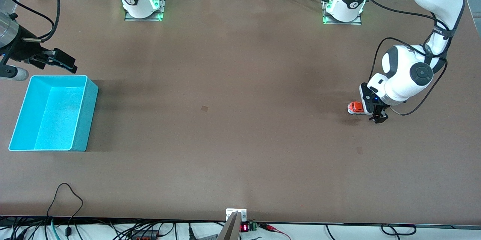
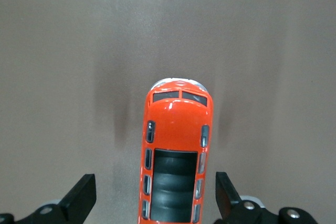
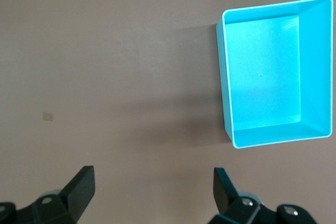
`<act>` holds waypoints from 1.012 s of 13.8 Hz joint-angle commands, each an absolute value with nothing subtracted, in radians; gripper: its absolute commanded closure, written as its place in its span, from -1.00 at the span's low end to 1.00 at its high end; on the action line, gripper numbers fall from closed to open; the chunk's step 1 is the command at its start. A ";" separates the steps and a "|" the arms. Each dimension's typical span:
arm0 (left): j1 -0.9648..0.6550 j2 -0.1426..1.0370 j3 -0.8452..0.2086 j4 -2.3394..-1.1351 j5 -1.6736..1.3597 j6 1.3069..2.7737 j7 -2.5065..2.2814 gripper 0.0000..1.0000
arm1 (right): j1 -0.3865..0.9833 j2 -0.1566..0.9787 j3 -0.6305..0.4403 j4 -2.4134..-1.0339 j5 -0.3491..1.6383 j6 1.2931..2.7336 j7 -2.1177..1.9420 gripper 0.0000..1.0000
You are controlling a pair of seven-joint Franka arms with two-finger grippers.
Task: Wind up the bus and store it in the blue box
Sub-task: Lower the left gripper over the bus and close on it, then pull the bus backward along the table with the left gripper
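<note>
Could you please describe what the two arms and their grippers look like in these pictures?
Both arms are glossy white with dark grey round joint caps and black bands, and loose black cables run along them. Their bases glow green. The left gripper has a white body with a small blue light and black fingers. The right gripper is black, with wedge-shaped fingers.

Robotics lab: bolted arm bases (image 1: 142,5), brown table (image 1: 240,120), trailing cables (image 1: 64,198)

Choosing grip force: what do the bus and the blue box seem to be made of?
The bus: probably hard plastic or painted metal, glossy, with bright highlights on its orange roof. The blue box: likely thin moulded plastic, smooth and slightly shiny, with rounded corners. The open left pincer straddles the bus.
</note>
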State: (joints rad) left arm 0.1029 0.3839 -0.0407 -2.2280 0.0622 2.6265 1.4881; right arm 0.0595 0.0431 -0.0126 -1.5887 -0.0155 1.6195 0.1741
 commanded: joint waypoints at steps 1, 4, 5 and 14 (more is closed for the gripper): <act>0.109 0.388 -0.046 -2.237 0.095 2.666 1.509 -1.00 | 0.060 0.032 -0.009 -1.597 -0.005 1.621 0.183 -1.00; 0.109 0.400 -0.046 -2.237 0.095 2.671 1.523 -0.81 | 0.057 0.032 -0.009 -1.597 -0.005 1.621 0.183 -1.00; 0.109 0.399 -0.048 -2.237 0.097 2.671 1.525 -0.69 | 0.057 0.032 -0.009 -1.597 -0.005 1.621 0.183 -1.00; 0.107 0.397 -0.055 -2.237 0.095 2.661 1.571 0.19 | 0.060 0.032 -0.009 -1.597 -0.006 1.620 0.183 -1.00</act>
